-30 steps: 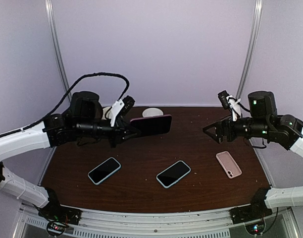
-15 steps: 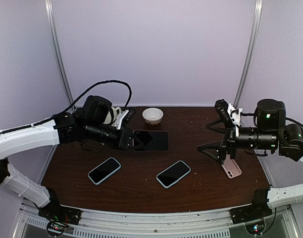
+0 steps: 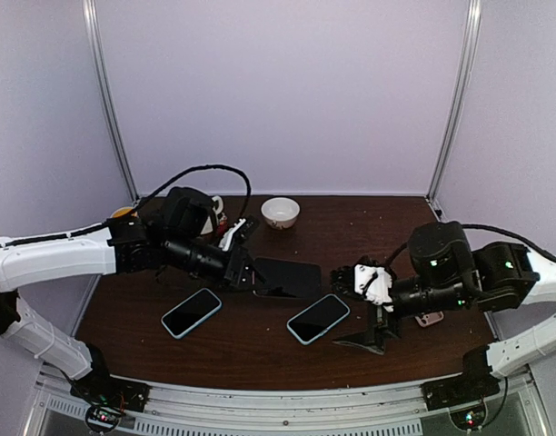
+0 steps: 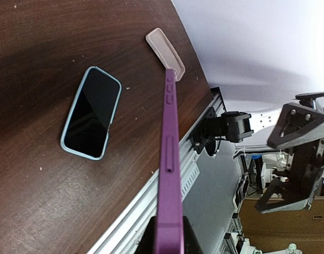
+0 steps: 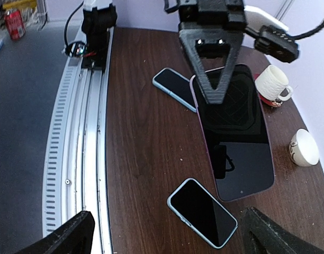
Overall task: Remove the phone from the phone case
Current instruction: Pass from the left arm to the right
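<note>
Tbl (image 3: pixel 260 359): 2 phones (image 3: pixel 319 318), 1 pink case (image 4: pixel 163 50), 1 bowl (image 3: pixel 280 212), 1 mug (image 5: pixel 273 84).

Item: the two arms I drive.
- Left arm (image 3: pixel 51 259) and right arm (image 3: pixel 541 277): white link shells, black joint housings.
- Black cable (image 3: pixel 201 170): arcs over the left arm; another trails along the right.
- White camera brackets (image 3: pixel 373 283): one at each wrist.
- Fingers (image 5: pixel 212 74): black, triangular, with a cross-hatched printed texture.
</note>
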You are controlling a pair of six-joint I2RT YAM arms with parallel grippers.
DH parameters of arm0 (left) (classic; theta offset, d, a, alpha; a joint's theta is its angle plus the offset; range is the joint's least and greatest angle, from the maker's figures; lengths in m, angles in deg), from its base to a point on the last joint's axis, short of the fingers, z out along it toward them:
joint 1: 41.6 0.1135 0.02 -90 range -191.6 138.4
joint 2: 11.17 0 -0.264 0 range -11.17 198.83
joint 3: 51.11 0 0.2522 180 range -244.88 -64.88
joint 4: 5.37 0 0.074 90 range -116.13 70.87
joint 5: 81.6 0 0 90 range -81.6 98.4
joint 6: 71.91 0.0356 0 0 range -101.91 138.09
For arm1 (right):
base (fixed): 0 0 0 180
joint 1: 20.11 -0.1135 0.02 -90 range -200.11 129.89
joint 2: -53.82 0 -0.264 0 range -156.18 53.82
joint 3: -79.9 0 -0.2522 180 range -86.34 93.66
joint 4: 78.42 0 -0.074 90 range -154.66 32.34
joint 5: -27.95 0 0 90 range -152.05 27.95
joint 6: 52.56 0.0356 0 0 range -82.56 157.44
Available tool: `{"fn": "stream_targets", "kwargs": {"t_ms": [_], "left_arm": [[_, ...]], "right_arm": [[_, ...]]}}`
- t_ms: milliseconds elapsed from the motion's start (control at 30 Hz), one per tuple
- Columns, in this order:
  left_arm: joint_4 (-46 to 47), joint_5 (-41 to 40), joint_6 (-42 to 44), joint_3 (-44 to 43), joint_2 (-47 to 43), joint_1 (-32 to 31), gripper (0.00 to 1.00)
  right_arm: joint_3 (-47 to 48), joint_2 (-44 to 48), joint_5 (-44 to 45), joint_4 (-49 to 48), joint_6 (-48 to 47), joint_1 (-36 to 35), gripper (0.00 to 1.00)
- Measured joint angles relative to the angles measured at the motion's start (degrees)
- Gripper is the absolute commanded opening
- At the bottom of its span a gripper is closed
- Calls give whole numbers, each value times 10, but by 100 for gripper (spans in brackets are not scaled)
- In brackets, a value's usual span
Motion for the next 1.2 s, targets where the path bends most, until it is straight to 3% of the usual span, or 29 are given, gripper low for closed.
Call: {"fn": "stream_targets", "kwargs": {"t_ms": [200, 533, 900, 1200], "left_arm": [[27, 27, -4, 7, 9, -10, 0], [116, 85, -28, 60, 11, -11, 0], [126, 118, -10, 60, 22, -10, 0], [118, 138, 18, 54, 32, -11, 0]], "right_arm": [[20, -69, 26, 3, -52, -9, 100], [21, -103, 94, -59, -119, -9, 100], [30, -179, 69, -102, -131, 7, 99], [31, -188, 54, -128, -116, 33, 94]]}}
